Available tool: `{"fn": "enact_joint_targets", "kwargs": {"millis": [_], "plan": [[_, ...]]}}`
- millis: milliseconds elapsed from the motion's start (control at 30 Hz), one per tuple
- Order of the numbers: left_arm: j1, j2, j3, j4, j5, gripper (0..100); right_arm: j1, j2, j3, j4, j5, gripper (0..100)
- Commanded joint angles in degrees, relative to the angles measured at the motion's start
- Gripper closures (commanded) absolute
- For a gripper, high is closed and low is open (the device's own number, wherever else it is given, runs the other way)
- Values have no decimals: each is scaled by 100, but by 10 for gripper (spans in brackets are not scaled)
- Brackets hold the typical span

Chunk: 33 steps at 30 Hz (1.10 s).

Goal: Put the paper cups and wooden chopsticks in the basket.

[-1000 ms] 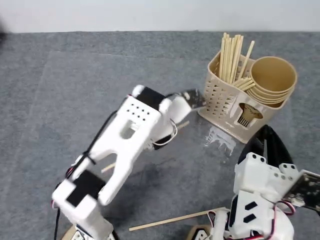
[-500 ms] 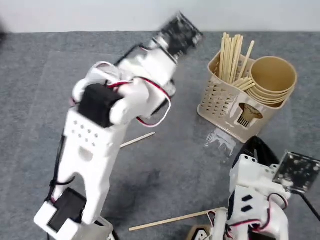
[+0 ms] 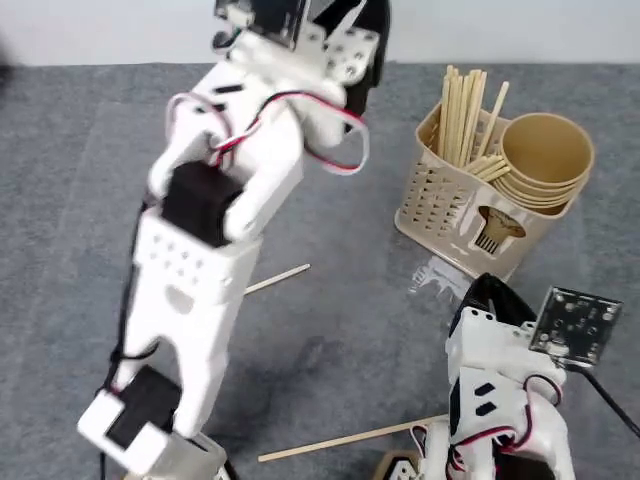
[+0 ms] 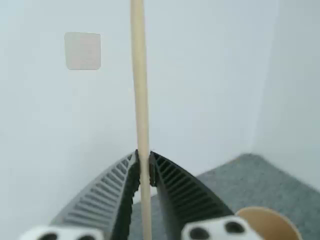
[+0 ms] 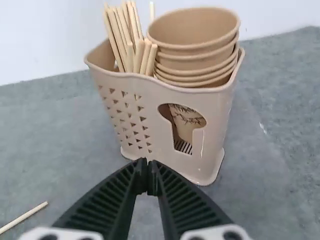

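Note:
My left gripper (image 4: 144,162) is shut on a wooden chopstick (image 4: 140,90) that stands straight up between its fingers. In the high view that arm is raised high, with the left gripper (image 3: 362,45) up and to the left of the beige basket (image 3: 440,195). The basket holds a stack of paper cups (image 3: 545,150) and a bundle of chopsticks (image 3: 460,110). Two more chopsticks lie on the mat: a short-looking one (image 3: 276,279) partly under the left arm and a long one (image 3: 350,437) at the front. My right gripper (image 5: 146,172) is shut on nothing, low in front of the basket (image 5: 150,115).
A grey mat (image 3: 380,330) covers the table, with a white wall behind. The left arm's long white body (image 3: 215,260) crosses the left-middle of the mat. The right arm's base (image 3: 500,410) stands at the front right. A brown round edge (image 3: 395,465) shows by the front.
The left arm has swung up from low over the mat to high at the back, carrying a chopstick. The right arm has shifted slightly left.

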Motion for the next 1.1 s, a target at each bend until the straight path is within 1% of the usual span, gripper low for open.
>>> {"fn": "enact_joint_targets", "kwargs": {"millis": [0, 100, 233, 400, 500, 600, 633, 667, 733, 800, 833, 1000, 1067], "plan": [[70, 387, -127, -677, 580, 989, -57, 145, -26, 13, 26, 991], [185, 800, -127, -1073, 818, 989, -57, 145, -18, 13, 18, 991], [413, 1327, -127, -1442, 897, 989, -57, 145, -18, 13, 18, 991], [519, 1960, -136, -1644, 897, 989, -57, 145, -18, 22, 18, 991], [536, 2224, -119, -1547, 888, 989, -57, 145, -18, 13, 18, 991], [563, 2365, -171, -1011, 826, 987, -57, 145, -18, 13, 18, 991], [589, 2374, -171, -800, 703, 976, -57, 145, -18, 13, 18, 991], [624, 2365, -180, -589, 607, 953, -57, 145, -18, 13, 18, 991], [668, 2365, -286, -105, 545, 875, -57, 145, -18, 13, 18, 991], [677, 2321, -514, 536, 545, 795, -57, 145, -18, 13, 18, 991], [677, 2295, -637, 826, 545, 772, -57, 145, -18, 13, 18, 991], [475, 2066, -1402, 2022, 475, 776, -57, 145, -18, 4, 18, 991], [281, 2004, -1640, 2479, 79, 784, -57, 145, -18, 4, 18, 991]]}}
